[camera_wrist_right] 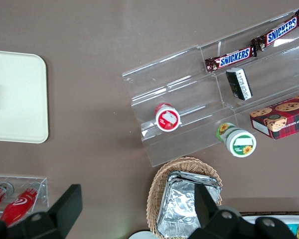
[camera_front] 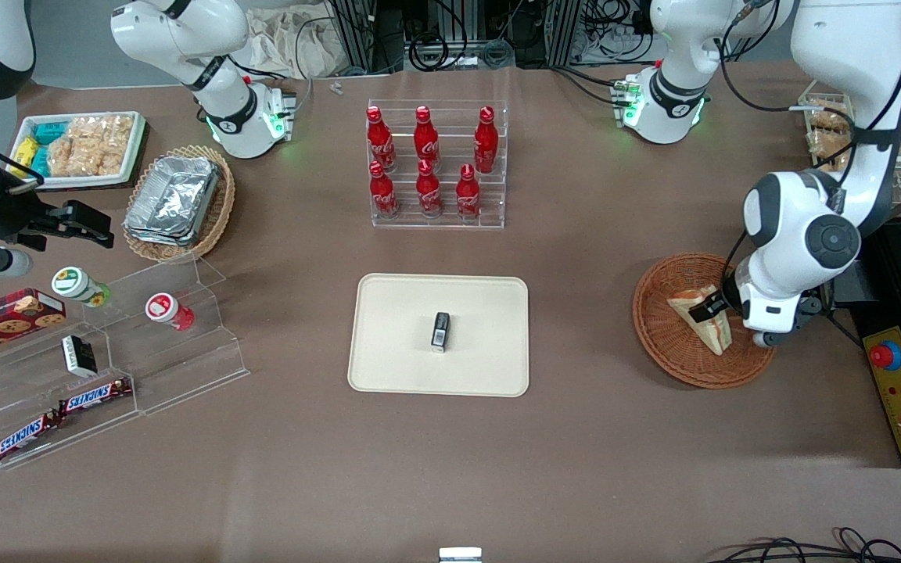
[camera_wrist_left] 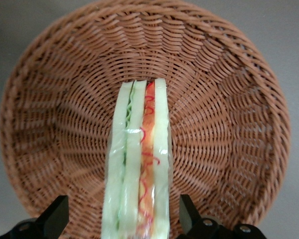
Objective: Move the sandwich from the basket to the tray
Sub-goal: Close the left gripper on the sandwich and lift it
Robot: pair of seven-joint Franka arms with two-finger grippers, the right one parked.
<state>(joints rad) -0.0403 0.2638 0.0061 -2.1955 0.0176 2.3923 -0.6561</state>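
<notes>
The sandwich [camera_front: 715, 332] [camera_wrist_left: 139, 164], a plastic-wrapped wedge of white bread with red and green filling, stands on edge in the reddish-brown wicker basket [camera_front: 665, 336] [camera_wrist_left: 65, 114] toward the working arm's end of the table. My left gripper [camera_front: 720, 317] [camera_wrist_left: 122, 219] is over the basket and open. Its black fingers [camera_wrist_left: 57, 216] stand on either side of the sandwich with a gap at each. The cream tray [camera_front: 396, 328] [camera_wrist_right: 15, 94] lies flat at mid-table, with a small black box [camera_front: 440, 331] on it.
A clear rack of red bottles [camera_front: 435, 168] stands farther from the front camera than the tray. A yellow control box with a red button [camera_front: 900, 391] sits beside the basket. Toward the parked arm's end are a tan basket of foil containers [camera_front: 177, 199] and a clear stepped stand [camera_front: 106, 352].
</notes>
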